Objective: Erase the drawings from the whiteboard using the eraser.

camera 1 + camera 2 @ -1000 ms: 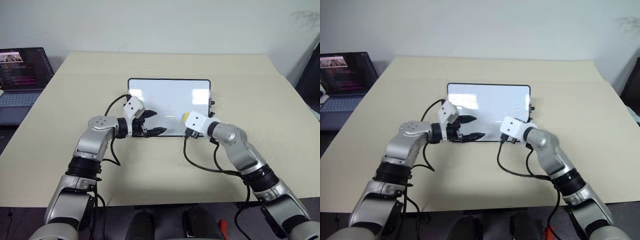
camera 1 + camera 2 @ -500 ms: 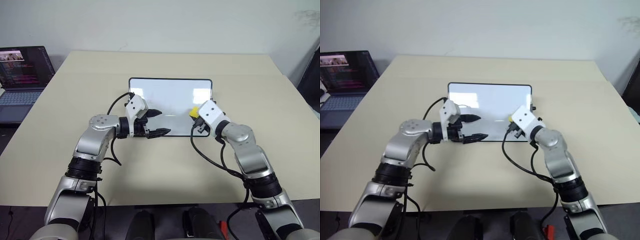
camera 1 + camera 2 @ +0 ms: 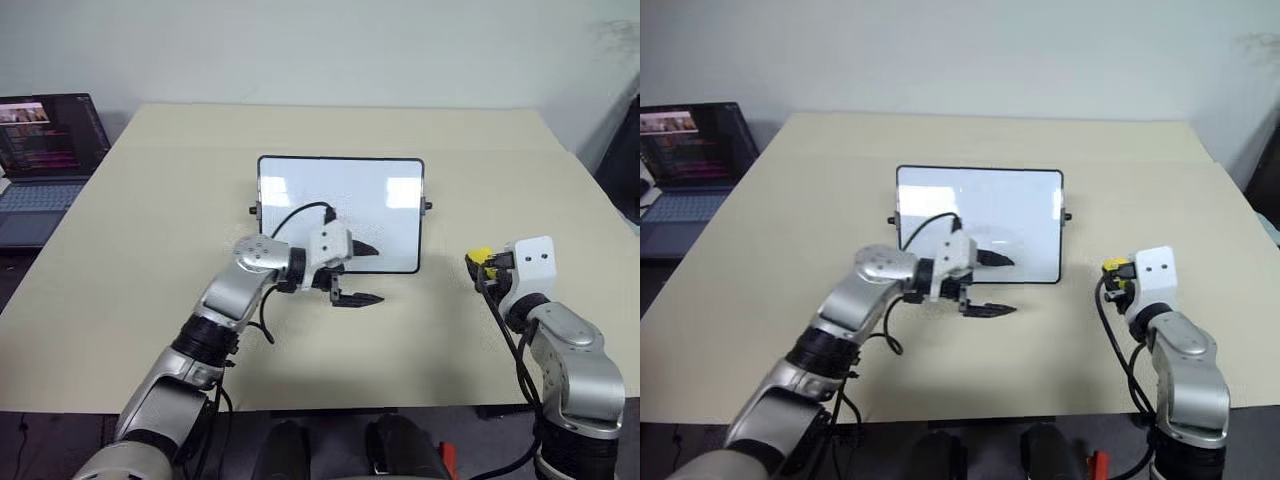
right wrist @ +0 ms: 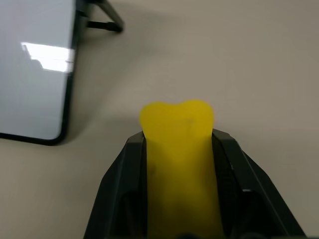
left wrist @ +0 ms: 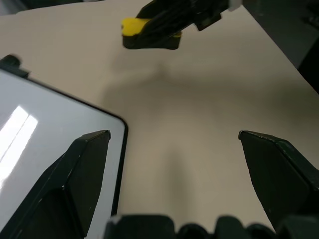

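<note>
The whiteboard (image 3: 340, 205) stands propped up in the middle of the table, black-framed. Its face reads as plain white with glare, and the drawings are hidden from me. My left gripper (image 3: 378, 272) is open over the board's near right corner, one finger above the board and the other over bare table beside it. In the left wrist view that corner (image 5: 112, 122) sits beside one finger. My right gripper (image 3: 480, 264) hovers over the table to the right of the board, shut on the yellow eraser (image 4: 177, 124). The eraser (image 5: 132, 27) has a black underside.
The beige table (image 3: 500, 170) spreads wide around the board. An open laptop (image 3: 45, 160) sits off the table's far left edge. A dark object (image 3: 622, 160) stands past the right edge. Black cables loop from both wrists.
My right gripper has swung off the board to the right, carrying the eraser out over bare table. The left gripper slid right along the board's near edge to its right corner.
</note>
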Robot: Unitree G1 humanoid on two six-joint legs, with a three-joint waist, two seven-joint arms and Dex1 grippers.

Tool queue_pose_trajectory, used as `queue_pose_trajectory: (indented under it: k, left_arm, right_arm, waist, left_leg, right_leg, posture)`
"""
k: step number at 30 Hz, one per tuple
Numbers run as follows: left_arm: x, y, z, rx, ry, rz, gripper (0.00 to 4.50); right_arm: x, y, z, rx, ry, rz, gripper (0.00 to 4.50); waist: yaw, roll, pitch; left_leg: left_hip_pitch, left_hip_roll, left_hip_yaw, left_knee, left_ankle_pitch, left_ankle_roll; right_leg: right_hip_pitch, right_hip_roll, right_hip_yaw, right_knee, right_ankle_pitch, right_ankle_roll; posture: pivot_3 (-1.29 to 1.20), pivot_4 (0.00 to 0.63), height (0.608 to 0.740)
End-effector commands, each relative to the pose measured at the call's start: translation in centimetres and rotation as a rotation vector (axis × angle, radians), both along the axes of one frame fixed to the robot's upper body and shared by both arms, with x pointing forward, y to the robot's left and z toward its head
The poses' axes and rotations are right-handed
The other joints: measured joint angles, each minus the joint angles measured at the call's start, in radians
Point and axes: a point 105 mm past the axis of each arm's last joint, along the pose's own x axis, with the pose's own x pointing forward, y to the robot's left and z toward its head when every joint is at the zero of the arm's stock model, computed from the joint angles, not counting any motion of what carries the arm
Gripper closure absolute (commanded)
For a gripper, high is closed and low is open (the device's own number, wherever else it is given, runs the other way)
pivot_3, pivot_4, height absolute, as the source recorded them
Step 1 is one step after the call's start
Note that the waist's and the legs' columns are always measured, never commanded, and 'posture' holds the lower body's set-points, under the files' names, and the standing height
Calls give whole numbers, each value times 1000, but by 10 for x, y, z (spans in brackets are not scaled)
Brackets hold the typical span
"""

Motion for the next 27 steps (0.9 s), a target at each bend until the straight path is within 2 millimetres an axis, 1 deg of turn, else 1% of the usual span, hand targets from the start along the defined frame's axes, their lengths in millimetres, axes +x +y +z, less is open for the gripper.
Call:
queue_pose_trajectory:
  k: [1,5,8,12,19,21,22,23,27]
  left_arm:
    - [-1,-23,7,-17,-9,-81,0]
    - [-1,-39,6,-25,16,-111,0]
    - [2,-45,7,-26,3,-108,0]
    - [8,-47,12,-59,13,-73,0]
    - [16,-41,15,-61,1,-41,0]
    - [18,-40,16,-62,-5,-32,0]
    - [19,-40,17,-64,-7,-29,0]
    - [20,-40,18,-66,-9,-28,0]
    - [23,-41,23,-77,-16,-19,0]
  right_arm:
    - [11,-7,1,37,-30,-40,3173]
    - [23,-13,-10,61,-8,-56,3173]
    - [29,-13,-13,52,-2,-55,3173]
    - [31,-15,-14,44,0,-60,3173]
    - [30,-14,-15,56,14,-48,3173]
    - [31,-15,-16,65,15,-50,2458]
    - [31,-15,-16,70,14,-53,2250]
    - [32,-15,-16,72,13,-54,1932]
    - [32,-17,-16,80,11,-59,473]
  waist:
    - [0,0,0]
    - [-2,1,0]
    - [-1,1,0]
    - [0,1,0]
    - [-1,1,0]
    - [-1,1,0]
    - [-1,1,0]
    - [0,1,0]
    - [0,1,0]
  left_leg:
    - [0,0,0,0,0,0]
    - [0,-1,0,0,0,0]
    - [-1,-1,0,0,0,0]
    - [-1,-1,0,-1,-1,1]
    - [-1,0,0,-1,-1,1]
    - [-1,0,0,-1,-1,1]
    - [-1,0,0,-1,-1,1]
    - [-1,0,0,-1,-1,1]
    - [-1,0,0,0,-1,1]
  right_leg:
    - [0,1,0,0,0,0]
    - [0,2,0,0,0,-1]
    - [0,2,0,0,2,-3]
    - [-1,2,0,-1,2,-3]
    - [-1,2,0,-1,1,-3]
    - [-1,2,0,0,1,-3]
    - [-1,2,0,0,1,-3]
    - [-1,2,0,0,1,-3]
    - [-1,2,0,0,1,-3]
  posture:
    - [0,150,740]
    - [0,150,740]
    - [0,150,740]
    - [0,150,740]
    - [0,150,740]
    - [0,150,740]
    - [0,150,740]
    - [0,150,740]
    - [0,150,740]
